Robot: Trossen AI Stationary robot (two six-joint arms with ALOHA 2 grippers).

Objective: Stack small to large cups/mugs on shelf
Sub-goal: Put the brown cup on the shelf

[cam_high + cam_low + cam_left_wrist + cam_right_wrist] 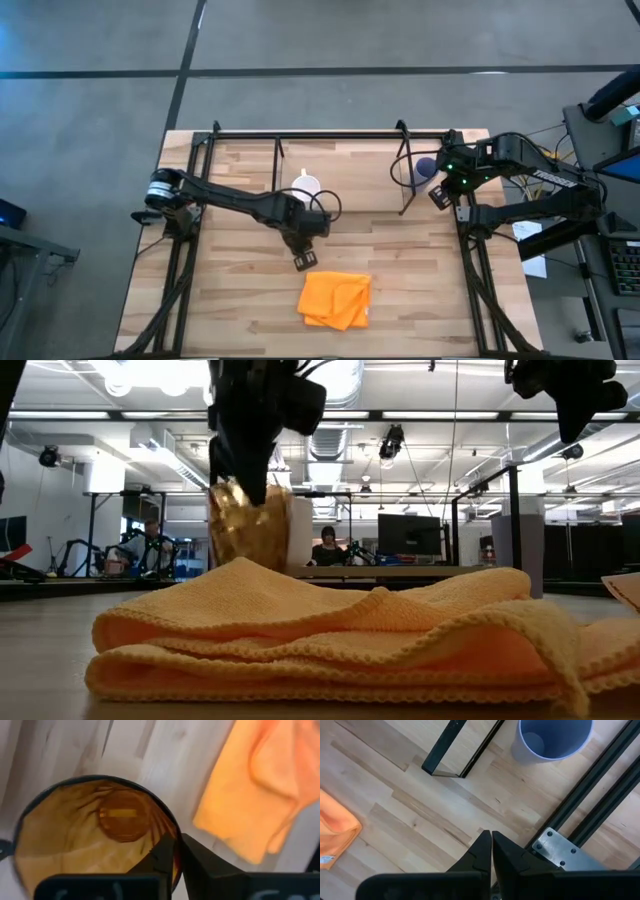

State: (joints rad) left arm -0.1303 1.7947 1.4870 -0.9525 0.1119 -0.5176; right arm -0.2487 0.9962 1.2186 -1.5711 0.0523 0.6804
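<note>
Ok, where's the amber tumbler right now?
The tumbler is in the left hand, its rim pinched, near table centre in the high view, between the white mug and the orange cloth.

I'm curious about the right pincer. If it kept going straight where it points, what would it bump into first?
The right pincer is shut and points down at bare wooden table. It would probably meet that first, missing the blue cup and the orange cloth.

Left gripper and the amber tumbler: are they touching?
Touching. The left wrist view shows the left gripper with its fingers pinching the tumbler rim, one inside the wall and one outside, no gap between them.
</note>
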